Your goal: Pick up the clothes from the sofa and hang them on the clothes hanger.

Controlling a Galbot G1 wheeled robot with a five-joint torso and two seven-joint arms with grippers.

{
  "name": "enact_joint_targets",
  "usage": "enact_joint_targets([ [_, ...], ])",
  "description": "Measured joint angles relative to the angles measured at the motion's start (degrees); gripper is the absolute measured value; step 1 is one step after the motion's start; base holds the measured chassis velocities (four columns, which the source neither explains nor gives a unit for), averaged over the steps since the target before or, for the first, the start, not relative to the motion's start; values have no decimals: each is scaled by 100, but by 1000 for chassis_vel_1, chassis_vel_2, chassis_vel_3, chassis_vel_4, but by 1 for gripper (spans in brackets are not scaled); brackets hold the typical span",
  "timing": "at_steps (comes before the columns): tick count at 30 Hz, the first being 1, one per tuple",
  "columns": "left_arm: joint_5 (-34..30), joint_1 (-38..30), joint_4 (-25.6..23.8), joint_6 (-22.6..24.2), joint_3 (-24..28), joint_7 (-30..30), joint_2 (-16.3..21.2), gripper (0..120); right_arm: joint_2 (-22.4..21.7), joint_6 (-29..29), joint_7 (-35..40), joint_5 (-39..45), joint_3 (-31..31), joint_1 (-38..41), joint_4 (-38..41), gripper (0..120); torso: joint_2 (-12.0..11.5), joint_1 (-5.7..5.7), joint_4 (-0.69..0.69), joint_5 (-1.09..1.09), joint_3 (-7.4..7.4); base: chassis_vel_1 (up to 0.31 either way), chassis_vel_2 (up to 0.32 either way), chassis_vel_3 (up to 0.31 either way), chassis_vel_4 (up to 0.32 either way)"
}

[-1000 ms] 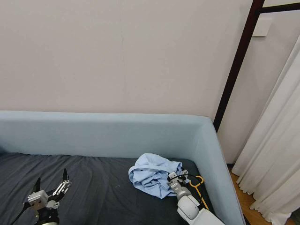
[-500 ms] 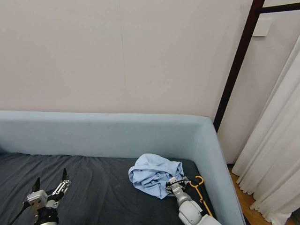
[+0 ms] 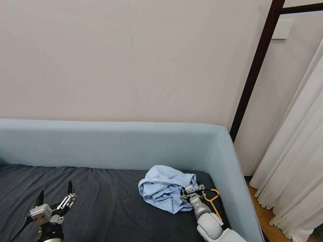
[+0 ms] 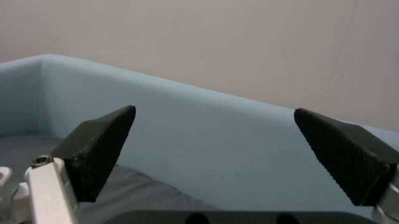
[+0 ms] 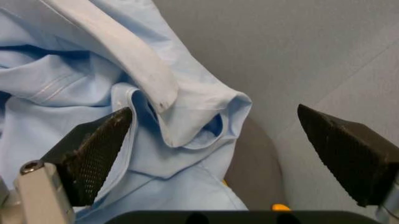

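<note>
one shirt, one hanger, left end effector, right end effector, both spread wide, empty

A crumpled light-blue fabric shirt lies bunched in a heap on the dark grey seat near the pale blue sofa's right back corner, a thin orange clothes hanger lying flat just beside it, toward the right edge.
</note>
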Motion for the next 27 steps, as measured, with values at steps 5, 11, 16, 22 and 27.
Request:
enact_joint_targets([
  [5, 0, -19, 7, 11, 18, -3, -15, 100, -62, -36, -64, 10, 20, -24, -6, 100, 0, 0, 0, 0, 0, 0, 0, 0, 0],
  [11, 1, -25, 9, 16, 19, -6, -16, 100, -49, -34, -107, -21, 52, -20, -111, 100, 0, 0, -1, -1, 0, 0, 0, 0, 0],
  [16, 3, -12, 8, 17, 14, -10, -9, 100, 64, -11, -138, -55, 77, 95, -299, 98, 0, 0, 0, 0, 0, 0, 0, 0, 0],
  [22, 4, 18, -11, 17, -27, -34, 14, 100, 212, 46, -256, -139, 43, 232, -544, 77, 0, 0, 1, 0, 0, 0, 0, 0, 0],
  [27, 4, 31, -14, 9, -49, -64, 18, 100, 262, 60, -326, -188, -10, 294, -687, 58, 0, 0, 0, 0, 0, 0, 0, 0, 0],
])
